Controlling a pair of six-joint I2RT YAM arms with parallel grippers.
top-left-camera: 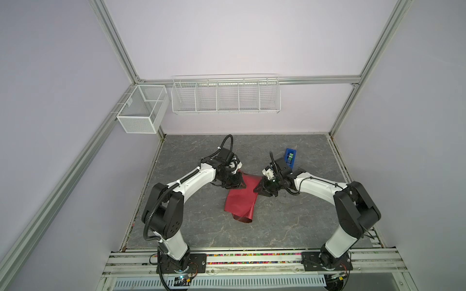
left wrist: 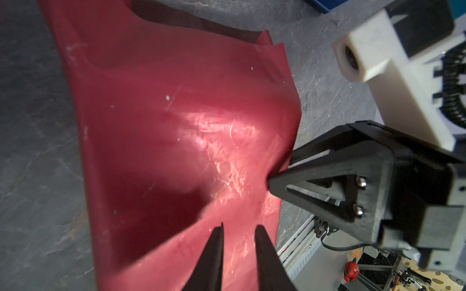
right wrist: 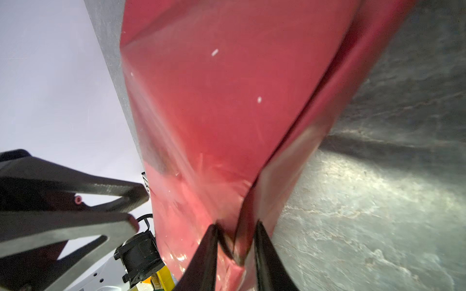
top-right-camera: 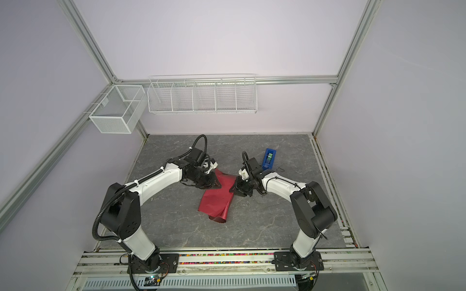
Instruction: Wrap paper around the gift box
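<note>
Left wrist view is filled mostly by the paper [left wrist: 164,126], a deep red-maroon sheet with a slight sheen. A bright patch of glare crosses fine scuffs and creases, and a few small white specks dot its surface. The right gripper [left wrist: 281,167] is clamped on one edge of the sheet, and wrinkles fan out from its tips. The right wrist view confirms this: a bunched fold of the sheet sits pinched between the two black fingers [right wrist: 262,241]. The left gripper [left wrist: 239,226] has its fingers drawn close together with the sheet running between them. Whether they actually pinch it I cannot tell. In both top views the paper [top-left-camera: 239,201] sits near the blue tape dispenser [top-left-camera: 290,157], apart from it and on the side toward the arm bases. The end nearer the dispenser is raised between the two grippers. The end farther from the dispenser drapes down onto the grey stone-patterned table [top-left-camera: 277,226], where it curls into a loose roll showing a darker inside.
</note>
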